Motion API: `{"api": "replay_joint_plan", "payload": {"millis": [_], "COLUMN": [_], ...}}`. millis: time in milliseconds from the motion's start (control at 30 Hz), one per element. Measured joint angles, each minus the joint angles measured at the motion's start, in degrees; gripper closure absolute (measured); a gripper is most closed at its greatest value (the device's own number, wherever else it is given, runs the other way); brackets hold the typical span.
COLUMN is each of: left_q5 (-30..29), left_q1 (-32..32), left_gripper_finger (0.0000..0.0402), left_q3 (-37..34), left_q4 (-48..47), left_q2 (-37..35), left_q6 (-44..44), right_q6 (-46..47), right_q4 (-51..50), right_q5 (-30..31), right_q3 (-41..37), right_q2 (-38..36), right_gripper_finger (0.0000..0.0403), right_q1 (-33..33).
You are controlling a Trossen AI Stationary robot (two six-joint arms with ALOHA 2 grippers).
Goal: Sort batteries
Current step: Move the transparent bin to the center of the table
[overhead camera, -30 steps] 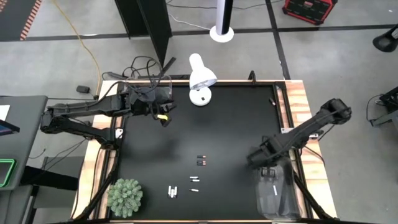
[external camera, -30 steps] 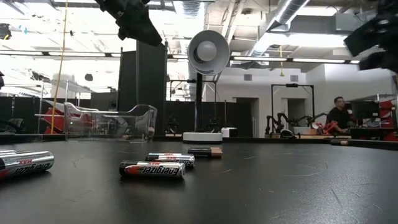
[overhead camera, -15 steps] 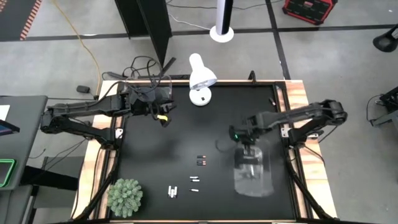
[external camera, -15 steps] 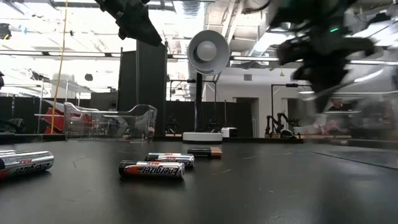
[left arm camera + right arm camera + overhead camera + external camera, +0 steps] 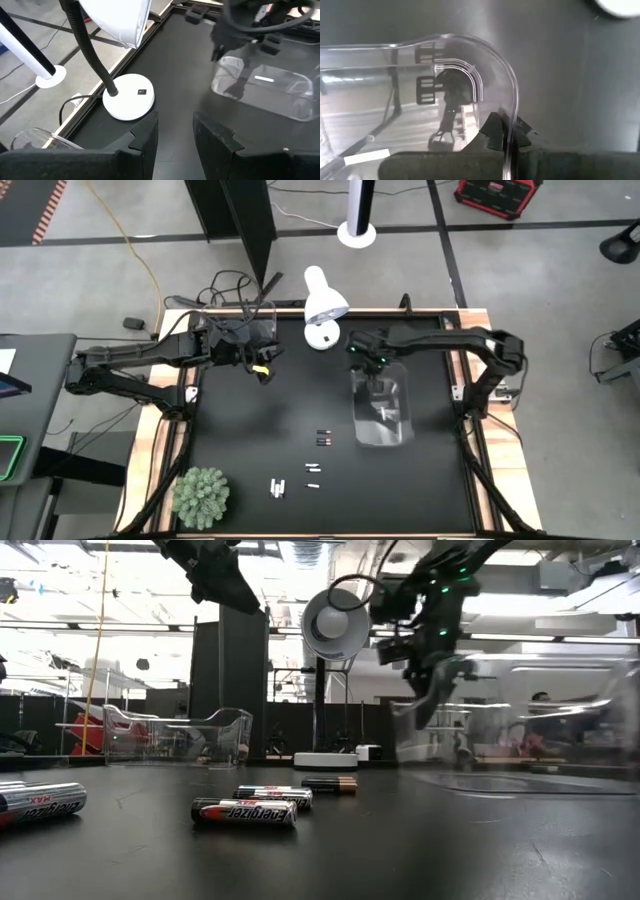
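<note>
**A:** Why's the right arm lugging that clear bin [image 5: 382, 408] over the table [image 5: 260, 420]?

**B:** Probably wants it closer to the batteries [image 5: 322, 438] lying near the front. Right gripper [image 5: 506, 134] is pinched onto the bin's rim. Left gripper [image 5: 173, 131] hangs by the lamp [image 5: 323, 307], fingers slightly apart, holding nothing.

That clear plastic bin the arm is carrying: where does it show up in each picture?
High view: clear bin, right of centre, below the right gripper.
Low view: at the right.
Left wrist view: far right.
Right wrist view: fills the left, rim clamped in the jaws.
Shared landmark: white lamp.
</note>
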Motion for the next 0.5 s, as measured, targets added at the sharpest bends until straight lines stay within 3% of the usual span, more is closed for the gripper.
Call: {"api": "replay_joint_plan", "payload": {"millis": [300, 500], "left_q5": [0.02, 0.04], "left_q1": [0.00, 0.00], "left_gripper_finger": [0.0285, 0.0285], "left_q3": [0.00, 0.00], "left_q4": [-0.55, -1.22], "left_q2": [0.00, 0.00], "left_q6": [0.00, 0.05], "right_q6": [-3.06, -1.85], "right_q4": [-1.61, -3.11], "right_q5": [-0.13, 0.49], "right_q3": [8.63, 8.59], "right_q2": [7.00, 5.47], "right_gripper_finger": [0.0392, 0.0319], "right_q1": [-1.97, -1.26]}}
